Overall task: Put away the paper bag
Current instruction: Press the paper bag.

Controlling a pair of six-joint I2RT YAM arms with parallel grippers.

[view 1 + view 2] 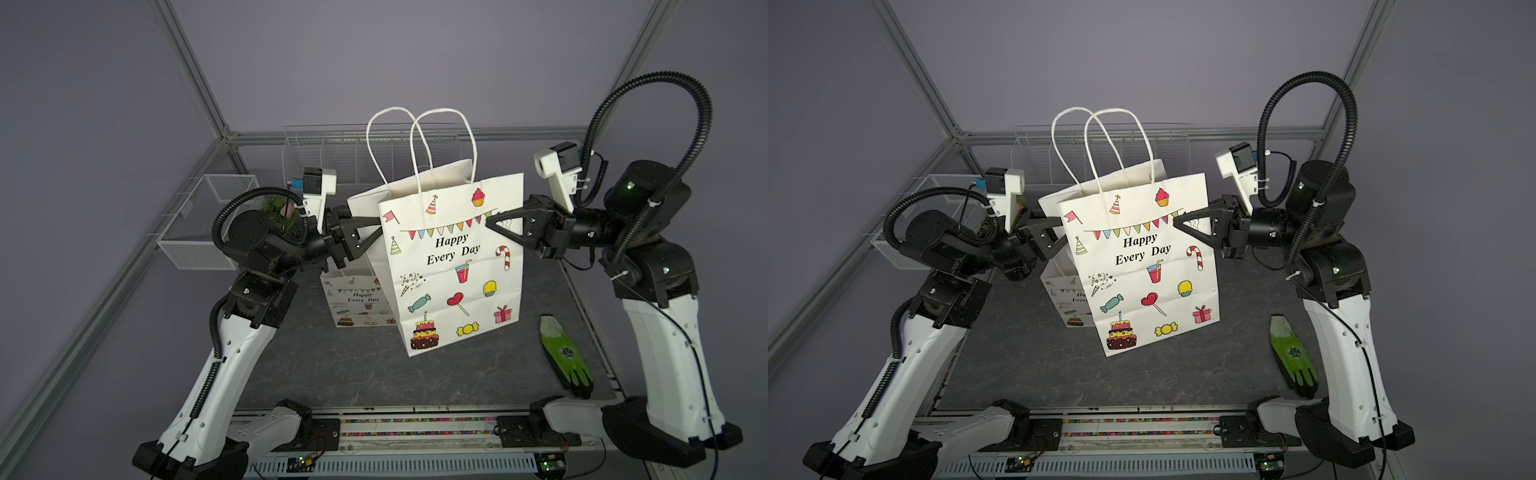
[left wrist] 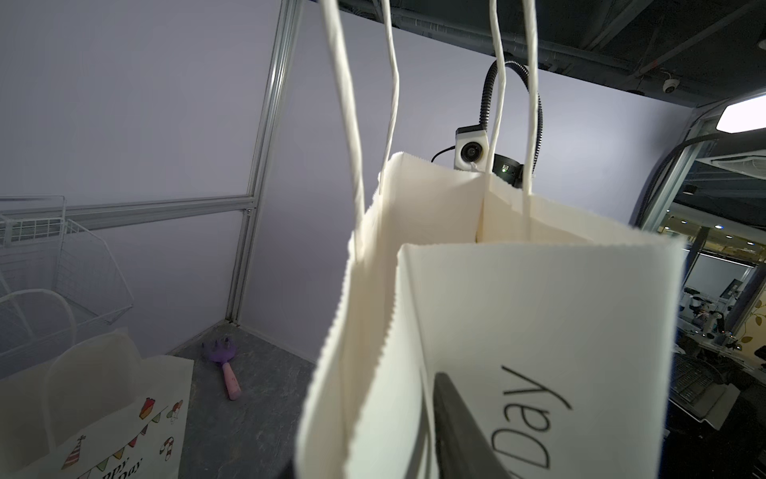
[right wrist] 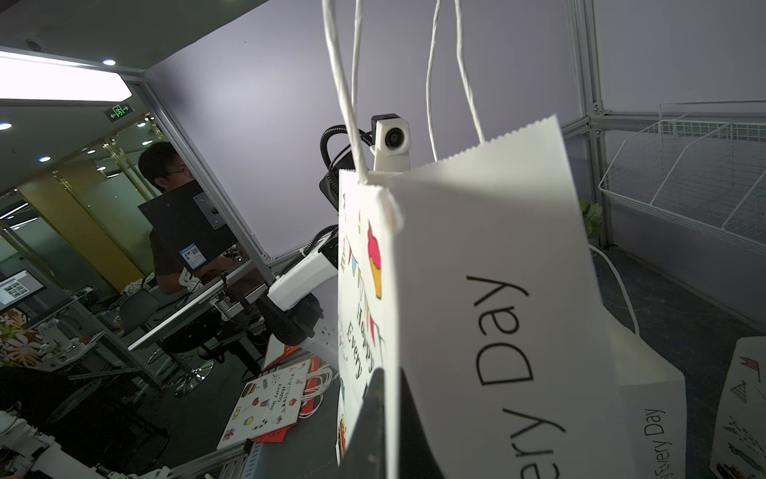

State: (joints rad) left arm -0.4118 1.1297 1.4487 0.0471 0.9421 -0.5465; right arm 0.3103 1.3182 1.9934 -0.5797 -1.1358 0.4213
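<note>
1. The bag (image 1: 453, 266) hangs upright in the air over the middle of the table (image 1: 332, 374), clear of it, between the two arms
2. The right gripper (image 1: 490, 220) is clamped on the bag's right edge, just under the rim; in the right wrist view a dark finger lies flat on the printed panel
3. The left gripper (image 1: 372, 235) sits astride the left edge at about the same height, jaws narrow; whether they pinch the paper I cannot tell
4. A hold high on both sides likely keeps the bag square and stops it swinging or twisting on the way to the wire rack (image 1: 316, 158) behind, probably its home
5. The bag is thin matte white paper, box-shaped, with creased side folds, a sawtooth rim and party drawings; a hard squeeze or pull would likely crumple or tear it
6. The handles (image 1: 415, 137) are twisted paper cord, stiff enough to stand as tall loops
7. A second bag (image 1: 357, 299) sits on the table behind
</note>
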